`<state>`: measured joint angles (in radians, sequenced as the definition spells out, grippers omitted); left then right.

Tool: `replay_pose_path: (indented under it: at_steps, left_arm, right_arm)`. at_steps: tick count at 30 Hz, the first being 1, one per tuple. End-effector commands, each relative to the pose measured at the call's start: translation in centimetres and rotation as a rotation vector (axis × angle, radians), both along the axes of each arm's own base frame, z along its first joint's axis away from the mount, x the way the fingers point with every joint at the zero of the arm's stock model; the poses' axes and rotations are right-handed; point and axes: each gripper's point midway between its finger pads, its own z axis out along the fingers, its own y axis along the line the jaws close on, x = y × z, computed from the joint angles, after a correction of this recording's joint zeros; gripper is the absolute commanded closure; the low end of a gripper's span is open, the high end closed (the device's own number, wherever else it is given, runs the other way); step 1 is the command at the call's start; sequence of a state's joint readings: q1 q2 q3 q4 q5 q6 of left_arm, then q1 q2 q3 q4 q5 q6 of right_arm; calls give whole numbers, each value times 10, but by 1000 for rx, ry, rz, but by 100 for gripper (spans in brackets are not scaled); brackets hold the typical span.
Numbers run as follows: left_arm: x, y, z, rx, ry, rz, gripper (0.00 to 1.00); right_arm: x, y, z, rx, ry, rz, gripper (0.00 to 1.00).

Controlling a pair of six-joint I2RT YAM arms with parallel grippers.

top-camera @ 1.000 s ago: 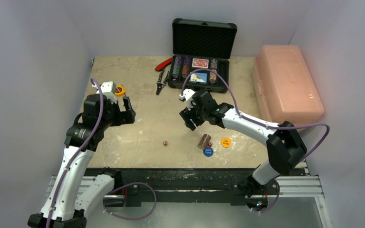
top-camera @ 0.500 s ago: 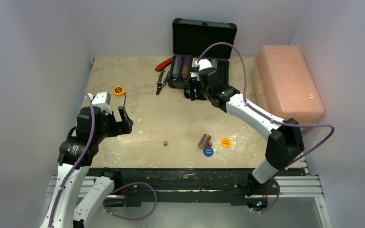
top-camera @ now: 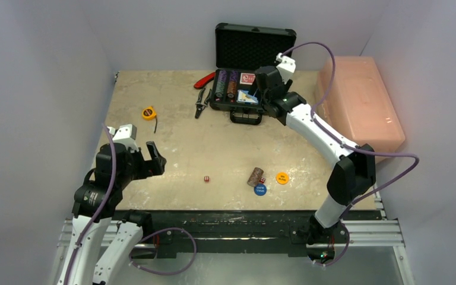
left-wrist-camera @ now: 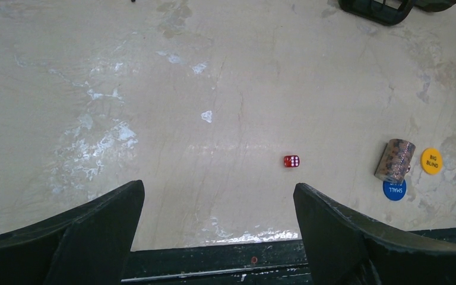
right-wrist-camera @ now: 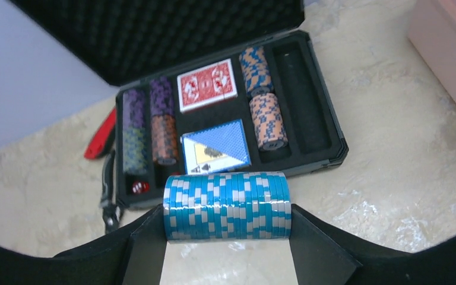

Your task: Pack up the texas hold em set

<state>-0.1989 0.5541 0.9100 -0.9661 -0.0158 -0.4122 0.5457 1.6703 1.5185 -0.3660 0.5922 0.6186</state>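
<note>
The black briefcase [top-camera: 222, 102] stands open at the back of the table, foam lid up; it also shows in the right wrist view [right-wrist-camera: 323, 155], holding chip stacks, a red deck [right-wrist-camera: 206, 85], a blue deck [right-wrist-camera: 215, 146] and a red die [right-wrist-camera: 140, 187]. My right gripper [right-wrist-camera: 226, 222] is shut on a blue-and-white chip stack [right-wrist-camera: 226, 205], held above the table just in front of the case. On the table lie a red die [top-camera: 206, 179], a brown chip stack [top-camera: 255, 176], a blue disc [top-camera: 260, 189] and an orange disc [top-camera: 282, 177]. My left gripper [left-wrist-camera: 218, 205] is open and empty above the near left.
A pink plastic box [top-camera: 358, 105] stands at the right. Black-handled pliers [top-camera: 202, 83] and a separate red tool lie left of the case. A yellow tape measure [top-camera: 148, 112] lies at the left. The table's near edge has a black rail [left-wrist-camera: 214, 261].
My right arm has swung from the table's middle back to the case, carrying the blue chip stack. My left arm has drawn back toward the near edge.
</note>
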Motion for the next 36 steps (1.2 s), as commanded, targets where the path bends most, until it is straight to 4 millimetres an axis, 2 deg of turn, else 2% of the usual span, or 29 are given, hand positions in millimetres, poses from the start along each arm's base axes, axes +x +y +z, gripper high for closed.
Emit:
replay_pose_path:
  at_steps: [1, 6, 8, 13, 20, 26, 36]
  left_arm:
    - [5, -1, 1, -15, -15, 14, 3]
    - [6, -1, 2, -14, -22, 14, 3]
    - [6, -1, 2, -14, -25, 13, 3]
    - [5, 1, 4, -10, -37, 23, 3]
    - [5, 3, 4, -6, -40, 29, 3]
    - [6, 3, 3, -4, -34, 29, 3]
    - [7, 3, 1, 0, -24, 31, 3]
  right_arm:
    - [17, -30, 44, 250, -121, -336, 100]
    - [24, -51, 19, 471, -44, -593, 100]
    - [22, -60, 1, 580, -22, -679, 100]
    - [36, -69, -28, 853, -22, -704, 100]
    - [58, -83, -36, 912, -12, -770, 100]
    - [81, -84, -39, 1000, -53, -755, 100]
    - [110, -85, -49, 1010, -56, -775, 100]
